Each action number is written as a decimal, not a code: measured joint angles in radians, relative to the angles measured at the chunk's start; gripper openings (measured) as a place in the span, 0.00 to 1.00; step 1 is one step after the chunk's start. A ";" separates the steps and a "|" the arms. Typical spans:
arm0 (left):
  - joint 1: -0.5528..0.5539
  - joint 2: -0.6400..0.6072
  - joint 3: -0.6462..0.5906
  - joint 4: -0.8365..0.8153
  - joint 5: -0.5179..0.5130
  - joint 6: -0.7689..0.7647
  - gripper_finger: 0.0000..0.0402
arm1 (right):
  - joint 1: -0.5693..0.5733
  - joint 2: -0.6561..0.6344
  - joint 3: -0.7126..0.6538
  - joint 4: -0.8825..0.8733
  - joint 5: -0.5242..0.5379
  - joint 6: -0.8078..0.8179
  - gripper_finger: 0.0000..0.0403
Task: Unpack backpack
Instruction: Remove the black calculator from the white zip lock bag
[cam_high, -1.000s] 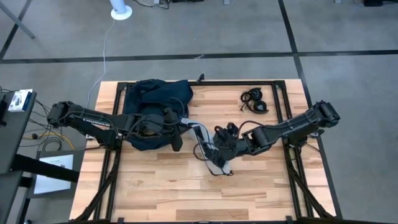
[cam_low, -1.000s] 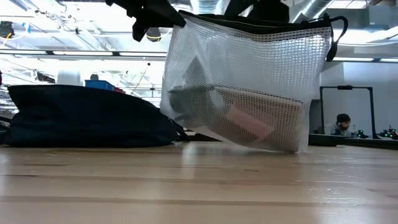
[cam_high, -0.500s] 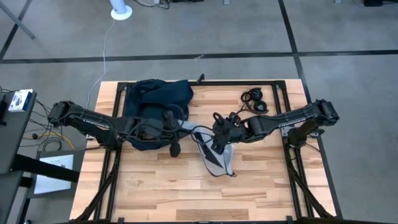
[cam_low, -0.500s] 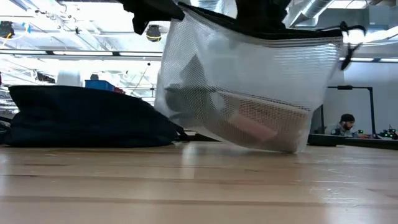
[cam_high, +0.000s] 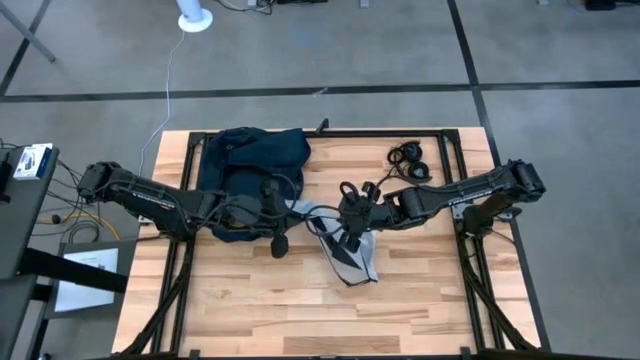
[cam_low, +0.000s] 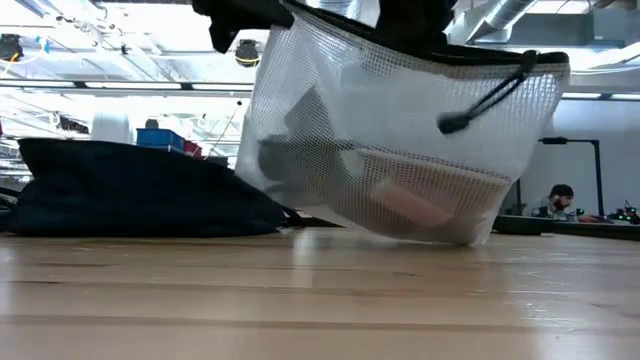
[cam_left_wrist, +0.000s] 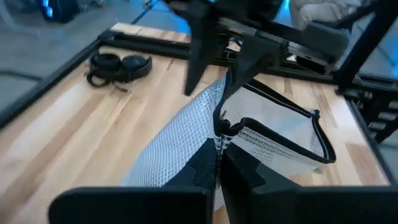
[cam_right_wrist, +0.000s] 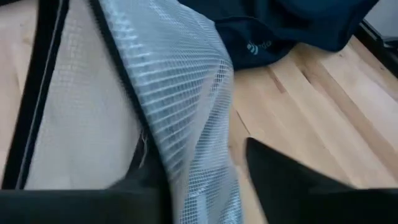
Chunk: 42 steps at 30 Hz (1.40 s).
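The dark navy backpack lies flat on the table's far left part, also seen in the low view. A white mesh pouch with black trim hangs between my two grippers, right of the backpack. It holds dark and pinkish items. My left gripper is shut on one end of its top edge. My right gripper is open around the mesh farther along. Whether the pouch's bottom touches the table, I cannot tell. My left gripper pinches the pouch's black-trimmed top edge at its end between its two fingers, coming level from the table's left. The mesh spreads away beyond the fingertips. My right gripper has bunched mesh below the top edge between its two fingers, coming from the table's right. The pouch hangs below it.
Black headphones lie at the far right of the table, inside the black frame rail. Bare wood spreads across the near half. A person sits far off in the room behind.
My right gripper has gone toward the table's far edge and a little left, its fingers open. The pouch has swung that way and stays hanging between the two grippers. Its black zip cord has swung out across the mesh front.
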 joint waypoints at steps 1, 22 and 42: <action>0.003 0.000 0.000 -0.012 0.000 -0.017 0.02 | 0.000 0.000 0.000 -0.001 0.000 -0.011 0.15; -0.023 -0.013 0.001 -0.087 0.017 -0.077 0.50 | -0.021 0.000 0.000 -0.094 -0.005 -0.024 0.00; -0.128 -0.092 0.013 -0.201 0.161 -0.095 0.50 | -0.093 0.000 -0.001 -0.244 0.182 0.185 0.00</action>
